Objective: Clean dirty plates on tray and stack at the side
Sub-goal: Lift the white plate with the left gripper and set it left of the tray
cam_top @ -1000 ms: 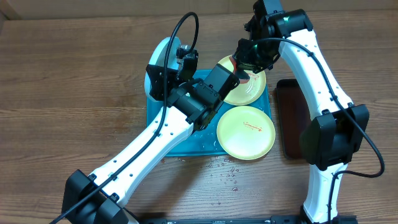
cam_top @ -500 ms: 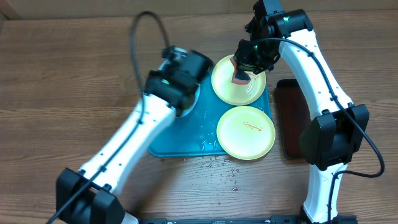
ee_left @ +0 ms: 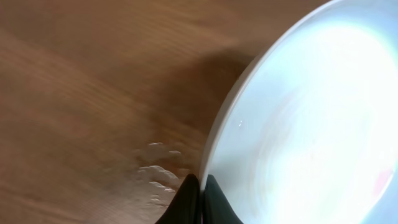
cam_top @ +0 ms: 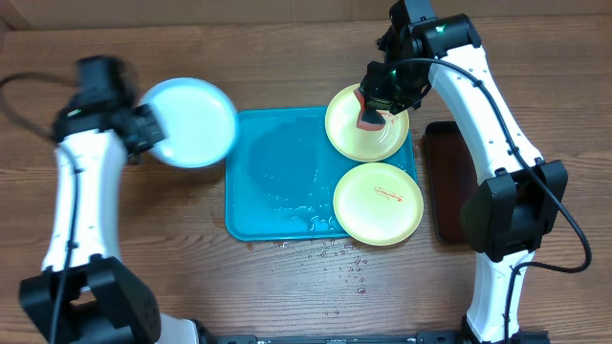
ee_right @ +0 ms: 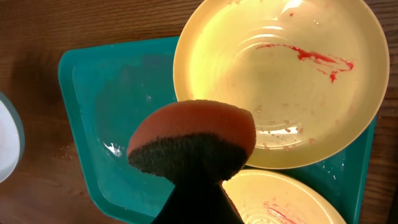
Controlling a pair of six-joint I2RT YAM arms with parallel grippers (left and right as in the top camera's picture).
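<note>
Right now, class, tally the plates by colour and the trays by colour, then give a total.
Yellow-green plates: 2
Blue-white plate: 1
Turquoise tray: 1
Dark tray: 1
Total: 5

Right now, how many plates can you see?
3. The far yellow plate and the near yellow plate lie on the tray, at right; the left gripper holds the pale blue plate left of it.
</note>
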